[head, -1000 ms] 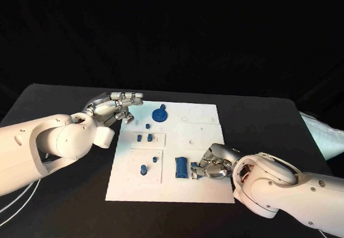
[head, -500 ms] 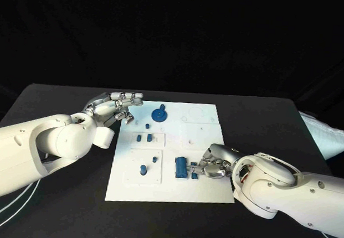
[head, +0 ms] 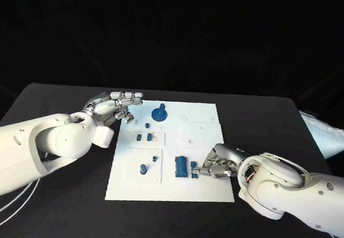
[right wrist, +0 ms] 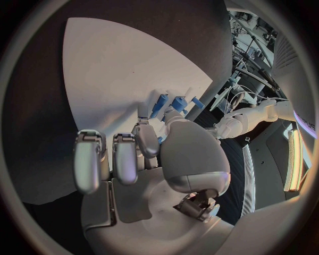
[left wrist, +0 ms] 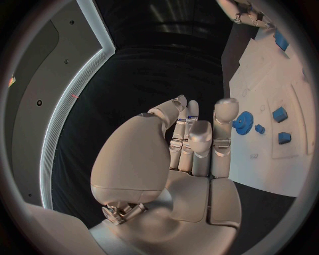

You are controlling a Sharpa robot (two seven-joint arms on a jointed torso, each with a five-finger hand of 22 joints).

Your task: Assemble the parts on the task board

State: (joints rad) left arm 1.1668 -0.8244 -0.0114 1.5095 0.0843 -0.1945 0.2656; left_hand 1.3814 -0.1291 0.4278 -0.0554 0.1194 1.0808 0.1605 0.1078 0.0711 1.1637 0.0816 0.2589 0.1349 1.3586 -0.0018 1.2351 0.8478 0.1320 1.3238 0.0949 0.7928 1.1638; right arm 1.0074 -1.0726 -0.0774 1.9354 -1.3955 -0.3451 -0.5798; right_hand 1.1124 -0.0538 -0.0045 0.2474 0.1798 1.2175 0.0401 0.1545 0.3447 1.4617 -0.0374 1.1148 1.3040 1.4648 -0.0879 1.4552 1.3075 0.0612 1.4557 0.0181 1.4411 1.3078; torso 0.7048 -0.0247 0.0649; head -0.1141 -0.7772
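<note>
The white task board (head: 204,145) lies mid-table. At its near right, my right hand (head: 221,163) has its fingertips closed on a small blue part (head: 194,171), right beside a long blue block (head: 182,167). The right wrist view has my right hand (right wrist: 153,154) over the board (right wrist: 106,69), with blue parts (right wrist: 178,101) at its fingertips. My left hand (head: 113,107) hovers at the board's far left corner and holds nothing; its upper fingers (left wrist: 199,139) reach forward and its lower ones curl down. A blue gear (head: 159,114) (left wrist: 244,121) lies close to that hand.
Small blue parts (head: 144,137) sit in a raised panel left of centre, and two more (head: 143,169) in the panel nearer me. A white bag (head: 328,134) lies at the black table's (head: 53,107) right edge.
My right hand has shifted slightly to the right and toward me, with the small part staying at its fingertips. The left hand has not moved.
</note>
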